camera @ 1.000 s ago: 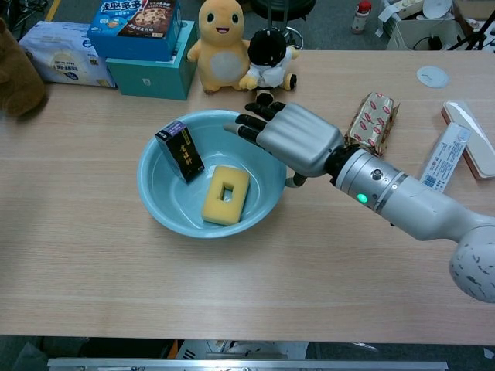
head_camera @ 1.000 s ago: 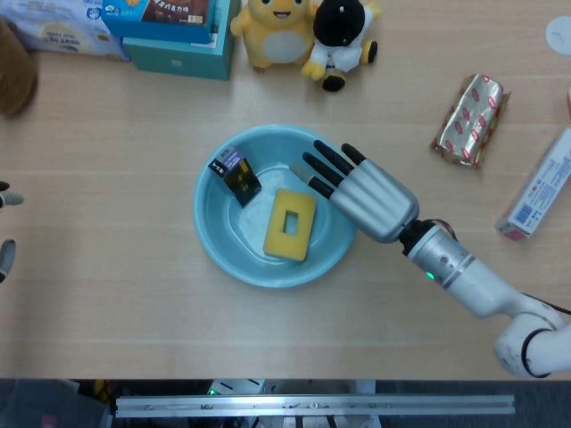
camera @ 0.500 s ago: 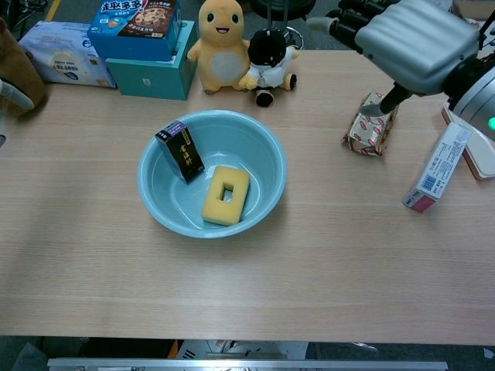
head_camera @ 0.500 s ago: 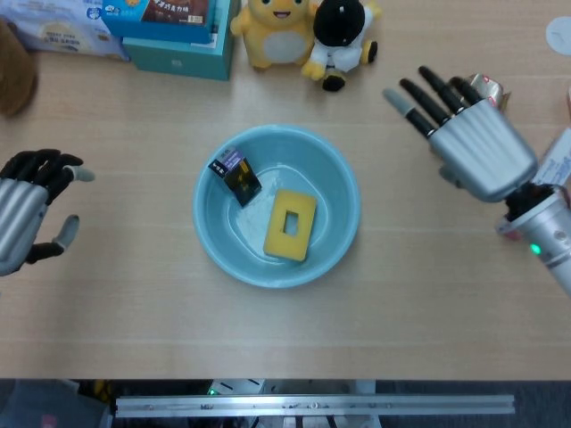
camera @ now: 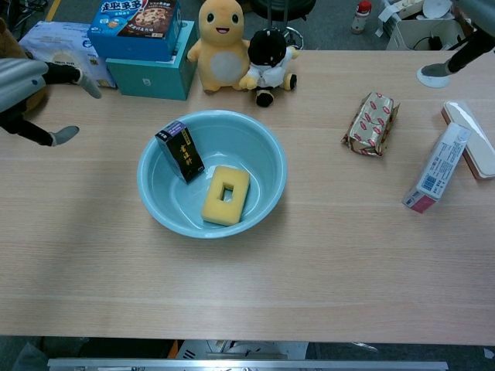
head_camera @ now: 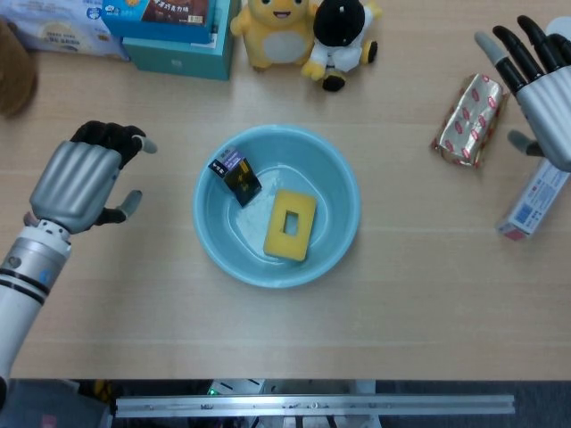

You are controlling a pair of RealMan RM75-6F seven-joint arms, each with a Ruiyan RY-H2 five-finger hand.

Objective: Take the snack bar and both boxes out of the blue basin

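Observation:
The blue basin stands mid-table. Inside it a small black box leans against the left wall, and a yellow block with a rectangular hole lies flat on the bottom. The snack bar, in a red and gold wrapper, lies on the table to the right of the basin. A white and blue box lies further right. My left hand hovers left of the basin and holds nothing. My right hand is at the far right, fingers spread, empty.
Two plush toys stand behind the basin. A teal box with a snack carton stacked on it sits at the back left. A flat pink-edged case lies at the right edge.
My right hand has lifted off the basin's right rim and swung away to the far right, empty. My left hand has come in from the left edge toward the basin.

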